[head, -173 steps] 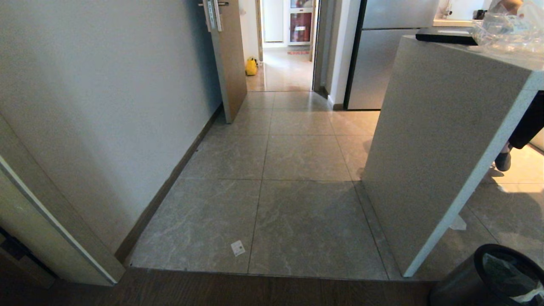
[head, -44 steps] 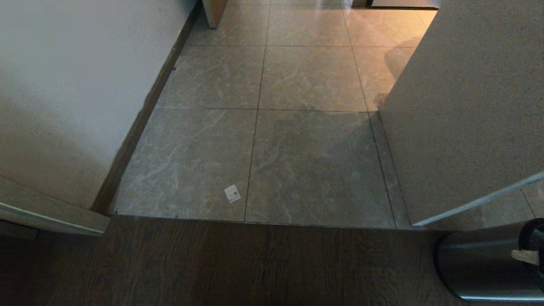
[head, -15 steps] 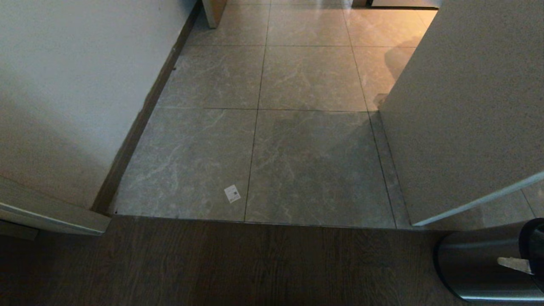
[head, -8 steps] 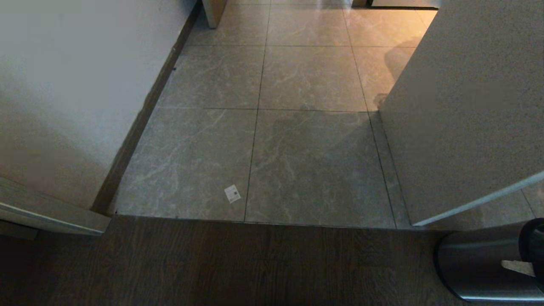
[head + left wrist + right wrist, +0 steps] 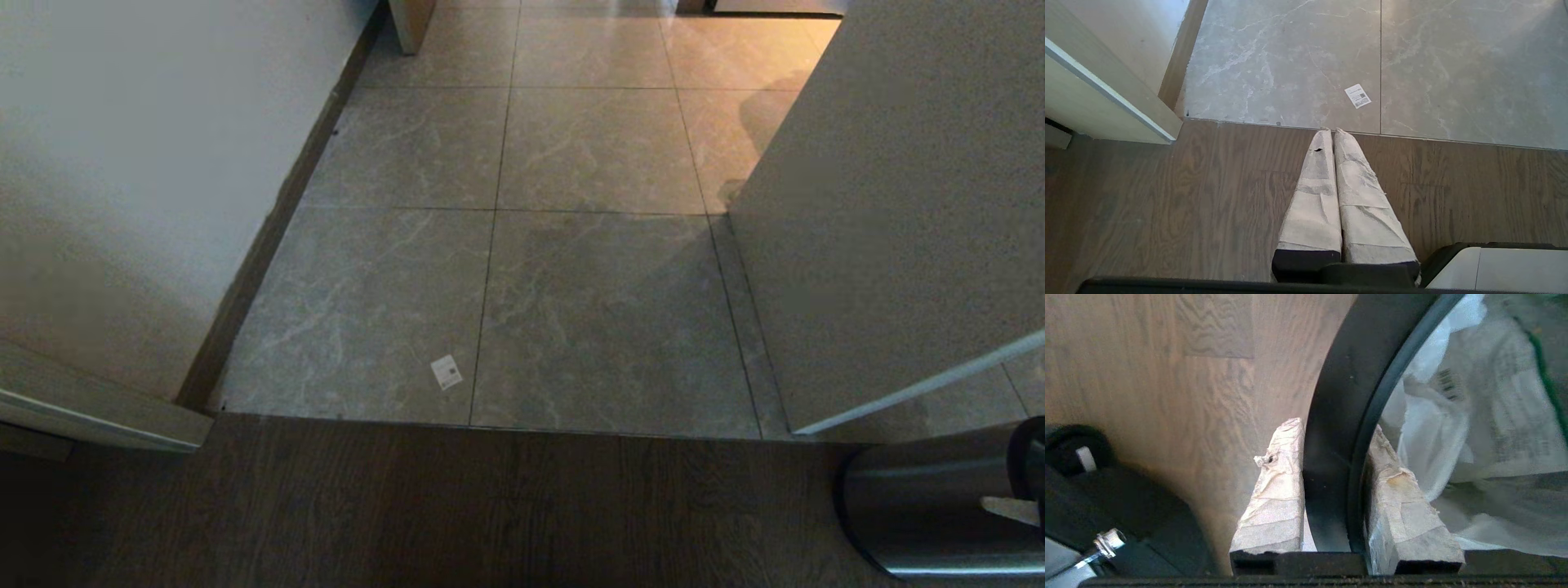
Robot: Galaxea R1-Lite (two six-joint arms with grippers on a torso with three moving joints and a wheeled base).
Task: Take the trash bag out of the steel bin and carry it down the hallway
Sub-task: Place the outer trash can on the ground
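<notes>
Now, down at the floor: the small round steel bin point(image 5: 931, 514) of brushed silver metal with its black rim stands on the dark wood flooring point(image 5: 457, 514) at the right edge of the head view, just beside the pale speckled worktop side panel point(image 5: 890, 212). Inside it lies the thin white plastic trash bag point(image 5: 1457, 416), crumpled, with green print showing, still in the bin. The right claw point(image 5: 1331, 453) straddles the bin's black rim, one taped finger outside, the other inside against the bag, and the two fingers are pinching the rim between them. The left claw point(image 5: 1330, 132) hangs over the wood flooring, its fingers pressed together, pointing at the glossy beige-grey marbled hallway tiles point(image 5: 588, 147). A small white paper label point(image 5: 446, 372) lies on a tile near the wood edge.
</notes>
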